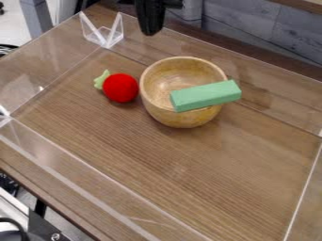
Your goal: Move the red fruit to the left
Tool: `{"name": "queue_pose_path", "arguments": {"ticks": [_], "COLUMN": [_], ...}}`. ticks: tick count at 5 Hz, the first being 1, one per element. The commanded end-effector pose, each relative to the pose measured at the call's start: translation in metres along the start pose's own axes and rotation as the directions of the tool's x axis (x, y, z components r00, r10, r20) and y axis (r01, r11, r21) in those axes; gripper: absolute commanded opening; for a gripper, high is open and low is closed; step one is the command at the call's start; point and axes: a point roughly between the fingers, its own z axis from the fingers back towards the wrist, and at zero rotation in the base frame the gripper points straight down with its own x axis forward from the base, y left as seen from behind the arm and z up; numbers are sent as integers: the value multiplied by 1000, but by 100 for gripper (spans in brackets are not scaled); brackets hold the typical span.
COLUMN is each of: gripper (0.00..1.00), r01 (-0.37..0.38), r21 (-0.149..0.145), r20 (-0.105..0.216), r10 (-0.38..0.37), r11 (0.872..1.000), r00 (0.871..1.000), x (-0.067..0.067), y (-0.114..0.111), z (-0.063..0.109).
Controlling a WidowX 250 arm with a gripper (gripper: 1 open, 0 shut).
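the red fruit [120,88] lies on the wooden tabletop [189,179], leafy stem to the left, just left of the wooden bowl [184,87] whose rim carries a green block [205,95]. bare wood runs left to the clear wall [32,89]. the gripper [151,28], clenched on nothing, hangs near the back edge, apart from the fruit.

arm [153,11] cut off by top edge, only the dark gripper [152,31] tip visible. Green block [206,94] hides part of bowl [164,83] interior.
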Motion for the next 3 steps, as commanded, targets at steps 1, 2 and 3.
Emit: {"name": "queue_pose_path", "arguments": {"ticks": [1,2,3], "gripper": [0,100,0], "r01": [-38,-63,-93], "r21": [17,19,18], "r20": [62,59,57], "r10": [37,62,92], "r11": [999,998,996], "r00": [997,996,994], "x": [6,10,12], "y": [7,3,1], "z": [27,26,24]}}
